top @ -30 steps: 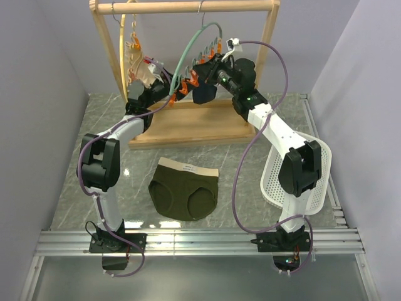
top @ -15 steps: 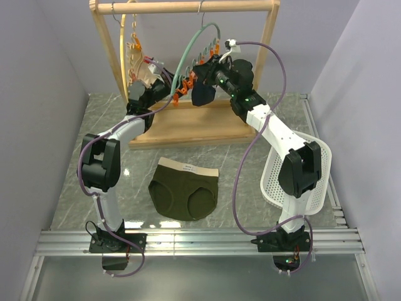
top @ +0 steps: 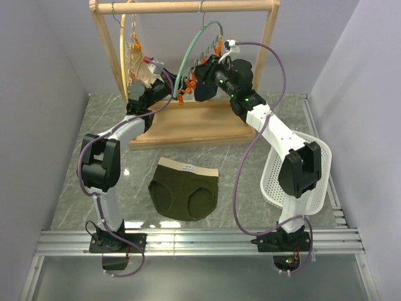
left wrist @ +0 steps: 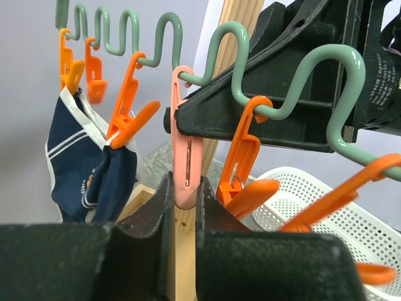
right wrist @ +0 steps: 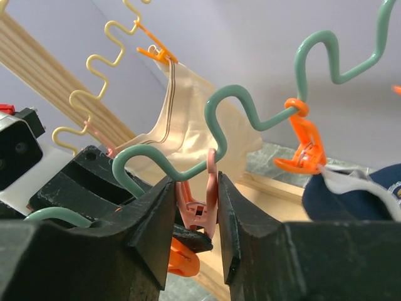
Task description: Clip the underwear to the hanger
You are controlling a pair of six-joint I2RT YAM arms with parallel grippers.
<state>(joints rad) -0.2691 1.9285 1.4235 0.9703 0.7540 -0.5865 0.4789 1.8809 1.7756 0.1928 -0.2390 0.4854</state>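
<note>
Underwear [top: 185, 191] on table [top: 125, 172] before rack [top: 188, 130], hanger [top: 187, 55] hung on rack, basket [top: 270, 182] at right

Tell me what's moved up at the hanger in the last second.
The right arm eased slightly left toward the rack, and the lower end of the hanger swung slightly right. The right fingers are closing around the pink clip and the left fingers have just closed on it. The underwear still lies flat, untouched.

Olive-green underwear [top: 183, 195] with tan waistband, teal hanger [left wrist: 233, 26], orange clips [left wrist: 247, 157], one pink clip [left wrist: 186, 164]
</note>
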